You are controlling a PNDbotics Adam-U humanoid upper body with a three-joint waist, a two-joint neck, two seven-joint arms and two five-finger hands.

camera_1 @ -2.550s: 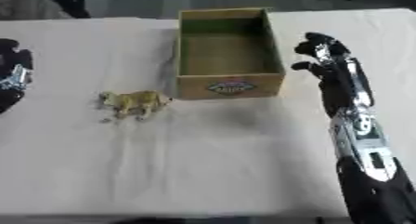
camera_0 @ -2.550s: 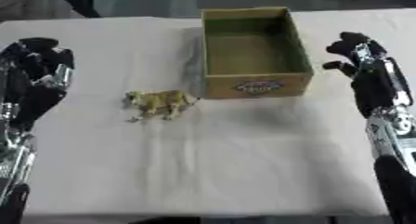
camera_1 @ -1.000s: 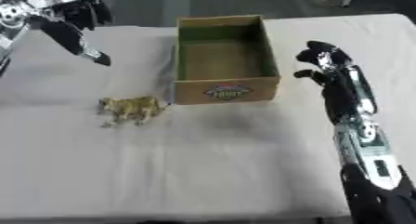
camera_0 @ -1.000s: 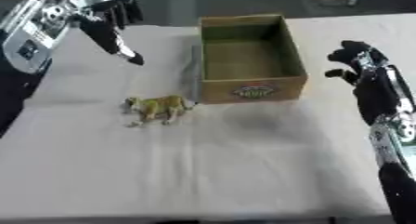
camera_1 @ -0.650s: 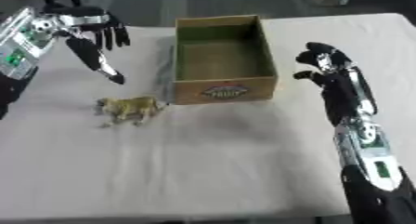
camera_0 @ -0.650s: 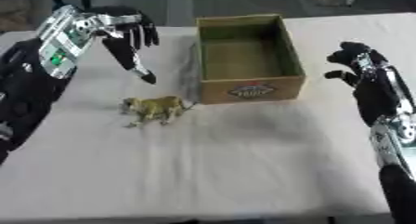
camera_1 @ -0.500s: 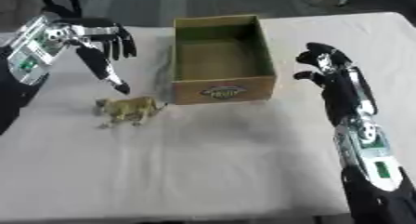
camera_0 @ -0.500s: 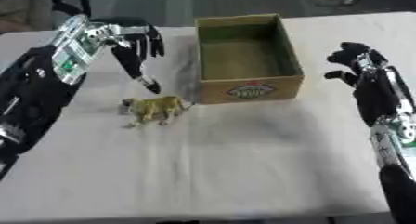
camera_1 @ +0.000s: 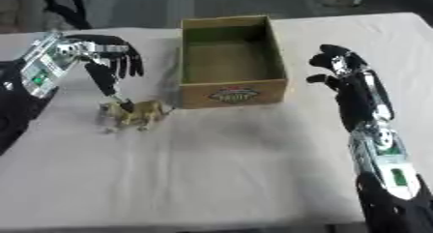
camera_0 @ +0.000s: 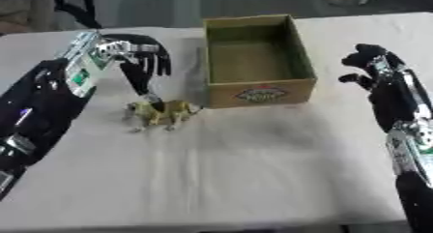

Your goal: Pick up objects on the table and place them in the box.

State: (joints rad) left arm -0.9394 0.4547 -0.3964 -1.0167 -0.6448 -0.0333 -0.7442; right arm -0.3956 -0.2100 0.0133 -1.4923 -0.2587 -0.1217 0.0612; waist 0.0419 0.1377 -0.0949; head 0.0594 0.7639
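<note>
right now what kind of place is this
Probably a lab or test bench set up for robot trials, not a home. A table under a plain white cloth holds only an open cardboard box and a small toy animal, with the left hand reaching down over the toy.

White table (camera_0: 253, 179): cardboard box (camera_0: 258, 58), tan toy animal (camera_0: 161, 113).

A white cloth covers the table (camera_0: 253, 179). Beyond its far edge lies grey floor (camera_0: 169, 5). Dark chair legs (camera_0: 72, 7) stand there.
</note>
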